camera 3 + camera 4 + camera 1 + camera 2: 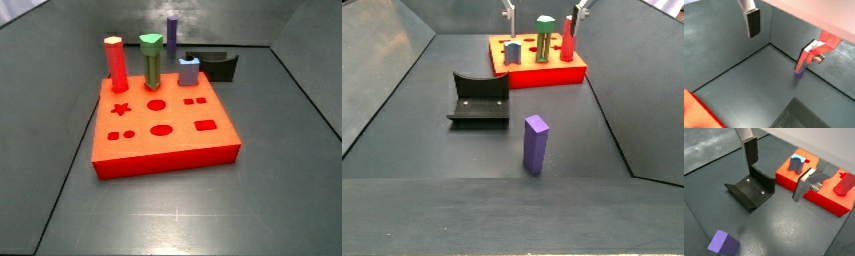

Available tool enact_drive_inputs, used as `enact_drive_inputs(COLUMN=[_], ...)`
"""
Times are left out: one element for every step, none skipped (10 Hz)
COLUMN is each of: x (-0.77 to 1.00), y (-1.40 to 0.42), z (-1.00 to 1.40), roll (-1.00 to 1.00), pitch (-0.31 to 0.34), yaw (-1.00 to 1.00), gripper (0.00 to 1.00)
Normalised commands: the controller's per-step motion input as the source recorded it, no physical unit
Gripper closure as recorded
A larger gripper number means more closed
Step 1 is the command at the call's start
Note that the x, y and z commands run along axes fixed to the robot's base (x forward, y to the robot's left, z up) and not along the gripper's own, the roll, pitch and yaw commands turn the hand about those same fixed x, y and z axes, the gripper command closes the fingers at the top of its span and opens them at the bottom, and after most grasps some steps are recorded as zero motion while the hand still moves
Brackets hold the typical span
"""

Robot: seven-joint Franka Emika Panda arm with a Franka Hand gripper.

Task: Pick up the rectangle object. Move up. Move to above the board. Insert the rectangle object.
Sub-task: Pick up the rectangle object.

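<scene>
The purple rectangle object (537, 143) stands upright on the table (422, 120), alone in the lower centre of a side view, well apart from the red-orange board (543, 70) at the upper centre. The black fixture (478, 97) sits between them, left of centre. In a wrist view the peg's top shows at the lower left corner (723, 243), far from the hand (774, 173) at the upper middle, whose two silver fingers (751, 150) hang spread, with nothing between them. In that side view the fingers only peek in at the top edge, above the far side of the board, so the peg lies well toward the camera from the hand.

The peg is tall and slim on a small footprint, so it would likely topple if a finger clips its top or side during the descent, and a fallen peg would be hard to seat in the rectangular hole. The route to it passes near the fixture, whose raised back could catch a low finger. The red peg (116, 63), green peg (154, 60) and light-blue peg (190, 71) standing along the board's far edge crowd the later approach; a tilted grasp could jam at the hole's rim.
</scene>
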Motion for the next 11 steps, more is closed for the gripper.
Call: enact_drive_inputs(x=[0.2,0.18,0.13,0.13,0.11,0.07,0.05,0.0,0.0,0.0,0.0], y=[0.77,0.77,0.75,0.74,0.73,0.73,0.73,0.75,0.57,0.25,0.02], z=[-0.48,-0.56,-0.59,-0.56,-0.59,-0.64,-0.65,-0.71,-0.71,-0.55,-0.26], roll=[0.0,0.0,0.0,0.0,0.0,0.0,0.0,0.0,-0.09,-0.13,-0.17], pitch=[0.0,-0.004,-0.033,-0.009,-0.021,-0.044,-0.057,-0.101,-0.213,-0.164,-0.123], yaw=[0.29,0.31,0.35,0.37,0.38,0.39,0.41,0.42,0.34,0.23,0.06], gripper=[0.0,0.0,0.0,0.0,0.0,0.0,0.0,0.0,0.0,0.0,0.0])
